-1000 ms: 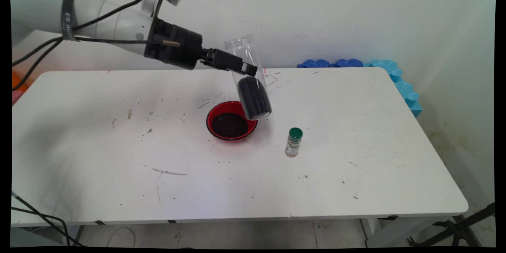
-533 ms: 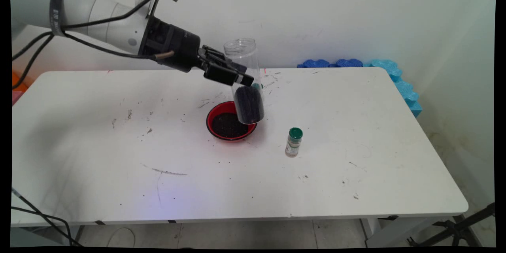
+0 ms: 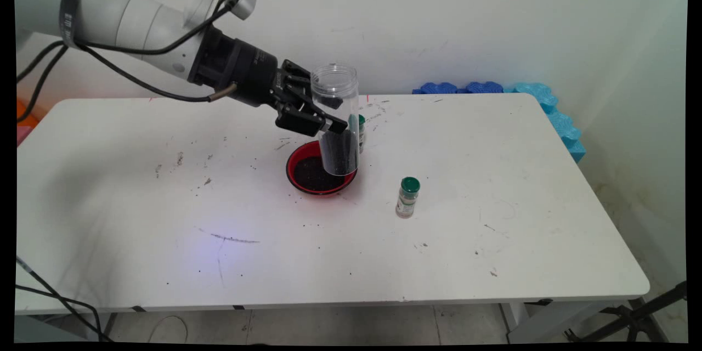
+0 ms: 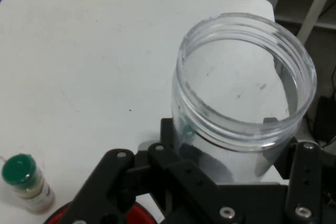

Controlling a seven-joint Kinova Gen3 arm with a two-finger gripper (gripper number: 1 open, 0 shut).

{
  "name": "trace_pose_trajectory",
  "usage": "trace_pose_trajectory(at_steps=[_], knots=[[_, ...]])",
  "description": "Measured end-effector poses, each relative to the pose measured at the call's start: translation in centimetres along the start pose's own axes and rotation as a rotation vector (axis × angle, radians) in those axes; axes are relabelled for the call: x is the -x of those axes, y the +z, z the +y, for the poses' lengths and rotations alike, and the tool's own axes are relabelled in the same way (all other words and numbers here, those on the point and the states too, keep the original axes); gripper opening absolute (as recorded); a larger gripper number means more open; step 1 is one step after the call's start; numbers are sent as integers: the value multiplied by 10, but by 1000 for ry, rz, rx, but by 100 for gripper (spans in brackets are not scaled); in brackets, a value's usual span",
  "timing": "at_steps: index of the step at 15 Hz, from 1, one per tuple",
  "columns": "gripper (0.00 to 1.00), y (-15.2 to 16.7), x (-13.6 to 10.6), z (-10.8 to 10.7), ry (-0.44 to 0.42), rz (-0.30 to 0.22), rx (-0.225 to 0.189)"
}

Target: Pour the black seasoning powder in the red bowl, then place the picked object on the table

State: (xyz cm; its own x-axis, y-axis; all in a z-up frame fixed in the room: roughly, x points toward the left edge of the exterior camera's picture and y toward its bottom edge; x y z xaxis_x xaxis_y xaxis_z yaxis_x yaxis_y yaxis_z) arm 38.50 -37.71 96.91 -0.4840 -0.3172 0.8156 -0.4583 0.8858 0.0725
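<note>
main view: the end effector (image 3: 329,115) is clamped on one clear plastic jar (image 3: 335,120), held upright over the right rim of one red bowl (image 3: 299,162) of dark grains. the jar looks light, stiff and smooth, gripped mid-wall. two green-capped spice bottles: one (image 3: 407,197) right of the bowl, one (image 3: 361,132) behind the jar.

hand view: the jar's open mouth (image 4: 247,77) shows above the bench (image 4: 79,51); one spice bottle (image 4: 26,182) shows.

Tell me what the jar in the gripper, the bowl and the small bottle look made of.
Jar: clear, glossy, likely plastic; the fingers show through its wall, threaded rim. Bowl: red, shiny, probably plastic or melamine. Small bottle: see-through body, glass or plastic, with a green cap, apparently plastic.
</note>
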Motion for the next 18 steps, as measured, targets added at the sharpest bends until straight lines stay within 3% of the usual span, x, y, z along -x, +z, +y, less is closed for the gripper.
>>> trace_pose_trajectory(at_steps=[10, 18], knots=[[0, 1, -4, 6, 98, -17, -21], [0, 6, 2, 11, 58, 2, -27]])
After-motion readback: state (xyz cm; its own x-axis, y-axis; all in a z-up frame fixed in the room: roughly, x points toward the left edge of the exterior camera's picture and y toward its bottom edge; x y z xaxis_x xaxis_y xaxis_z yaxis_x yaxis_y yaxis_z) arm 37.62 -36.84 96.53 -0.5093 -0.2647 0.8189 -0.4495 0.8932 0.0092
